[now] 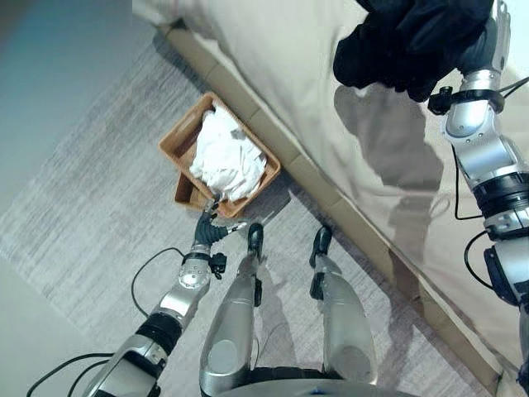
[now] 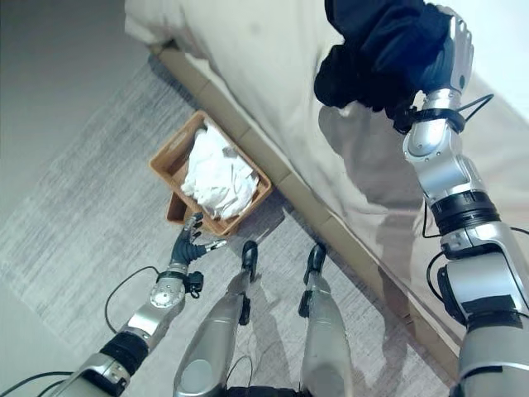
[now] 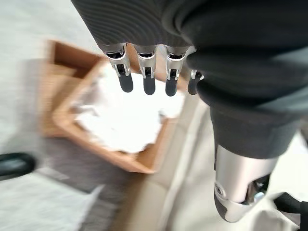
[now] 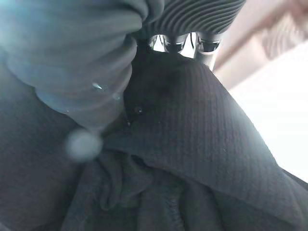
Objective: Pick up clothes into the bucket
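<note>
Your right hand point(image 2: 450, 41) is up at one o'clock over the beige bed point(image 1: 314, 91), with a black garment point(image 2: 380, 50) bunched against it and hanging clear of the cover. In its wrist view the fingers show at the top, half-closed on the cloth point(image 4: 183, 144). Your left hand point(image 1: 211, 227) sits low at seven o'clock, fingers point(image 3: 147, 79) straight and wide open, empty, just beside the near corner of the brown basket point(image 1: 178, 145). That basket, on the grey rug point(image 1: 91, 207), already holds white clothes point(image 1: 225, 157).
</note>
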Motion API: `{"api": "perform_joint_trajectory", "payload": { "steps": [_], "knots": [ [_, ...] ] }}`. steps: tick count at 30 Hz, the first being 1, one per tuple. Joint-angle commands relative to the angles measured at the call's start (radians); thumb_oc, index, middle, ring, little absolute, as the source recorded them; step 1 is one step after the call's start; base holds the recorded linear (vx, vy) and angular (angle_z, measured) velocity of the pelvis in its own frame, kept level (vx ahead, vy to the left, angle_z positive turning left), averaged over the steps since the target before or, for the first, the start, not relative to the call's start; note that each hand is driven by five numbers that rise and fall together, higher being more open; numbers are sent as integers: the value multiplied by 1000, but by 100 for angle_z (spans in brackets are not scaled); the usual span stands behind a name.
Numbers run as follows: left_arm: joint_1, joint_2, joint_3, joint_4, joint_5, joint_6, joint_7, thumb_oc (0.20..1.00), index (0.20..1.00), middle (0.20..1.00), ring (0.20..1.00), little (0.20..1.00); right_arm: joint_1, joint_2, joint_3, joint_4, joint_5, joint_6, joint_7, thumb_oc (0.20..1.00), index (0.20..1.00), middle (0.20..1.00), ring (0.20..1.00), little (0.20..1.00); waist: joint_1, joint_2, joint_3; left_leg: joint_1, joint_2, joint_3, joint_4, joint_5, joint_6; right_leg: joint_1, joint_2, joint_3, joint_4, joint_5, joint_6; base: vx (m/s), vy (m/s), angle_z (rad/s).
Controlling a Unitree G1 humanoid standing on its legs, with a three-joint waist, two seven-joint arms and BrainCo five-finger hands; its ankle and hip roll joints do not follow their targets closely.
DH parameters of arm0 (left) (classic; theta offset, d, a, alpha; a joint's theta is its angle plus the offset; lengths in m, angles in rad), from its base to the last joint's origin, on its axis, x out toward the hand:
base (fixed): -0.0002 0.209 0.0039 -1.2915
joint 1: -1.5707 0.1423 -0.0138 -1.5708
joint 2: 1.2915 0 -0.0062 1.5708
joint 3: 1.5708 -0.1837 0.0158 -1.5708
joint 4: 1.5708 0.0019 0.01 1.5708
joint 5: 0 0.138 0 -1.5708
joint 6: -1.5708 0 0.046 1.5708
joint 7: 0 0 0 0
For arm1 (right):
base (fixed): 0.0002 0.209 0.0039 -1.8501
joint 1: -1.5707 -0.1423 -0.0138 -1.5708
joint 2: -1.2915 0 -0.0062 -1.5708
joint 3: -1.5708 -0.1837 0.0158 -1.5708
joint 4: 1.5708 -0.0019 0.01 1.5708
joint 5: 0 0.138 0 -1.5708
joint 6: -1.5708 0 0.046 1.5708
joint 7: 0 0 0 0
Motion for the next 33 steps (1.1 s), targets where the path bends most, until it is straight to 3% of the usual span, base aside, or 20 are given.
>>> {"api": "perform_joint_trajectory", "payload": {
  "steps": [1, 5, 8, 11, 15, 17, 24, 33],
  "knots": [
    [52, 8, 43, -65, 63, -36, -42, 1000, 1000, 1000, 1000, 1000, 4, -59, -71, -124, 2, -71, 4, 200, 200, 200, 200, 200, -10, -59, -78, 23, -10, -37, 80, -98, -8, 77, -21, 28, 27, -28, 57, 54, -3, -8],
    [104, 26, 90, -194, 9, -32, -120, 1000, 1000, 1000, 1000, 1000, 177, -27, -152, -241, 0, -79, 82, 200, 200, 200, 200, 200, -24, -56, -185, 120, -2, -25, 56, -114, -6, 167, -5, 28, 4, -49, 55, 93, 1, -17],
    [108, 45, 99, -280, -26, -26, -164, 1000, 1000, 1000, 1000, 1000, 242, -8, -171, -277, 18, -86, 122, 200, 200, 200, 200, 200, -28, -57, -223, 152, 0, -19, 48, -120, -7, 206, -1, 22, -10, -55, 56, 73, -8, -5],
    [84, 94, 125, -422, -59, -18, -226, 1000, 1000, 1000, 1000, 1000, 347, 17, -175, -364, 29, -89, 221, 200, 200, 200, 200, 200, -40, -58, -304, 208, 8, -7, 37, -137, -11, 268, 10, 21, -39, -63, 55, 109, -14, -4],
    [44, 145, 128, -518, -70, 0, -268, 1000, 1000, 1000, 1000, 1000, 418, 28, -171, -423, 66, -91, 310, 200, 200, 200, 200, 200, -42, -62, -358, 256, 19, 7, 28, -150, -13, 315, 18, 23, -64, -65, 57, 98, -12, -7],
    [8, 198, 126, -584, -60, 18, -307, 1000, 1000, 1000, 1000, 1000, 467, 5, -164, -473, 120, -85, 404, 200, 200, 200, 200, 200, -46, -63, -404, 291, 27, 20, 20, -159, -16, 354, 22, 27, -83, -68, 58, 95, -8, -7],
    [-90, 252, 60, -620, -38, 53, -372, 1000, 1000, 1000, 1000, 1000, 490, -63, -122, -592, 205, -62, 552, 200, 200, 200, 200, 200, -50, -62, -464, 356, 39, 40, 1, -170, -21, 418, 28, 32, -114, -71, 58, 52, -2, -6],
    [-170, 220, -16, -547, 97, 66, -372, 1000, 1000, 1000, 1000, 1000, 462, -27, -84, -736, 273, -78, 624, 200, 200, 200, 200, 200, -55, -63, -491, 387, 42, 53, -10, -165, -18, 447, 29, 39, -128, -62, 57, 8, 0, -8]
  ]
}}
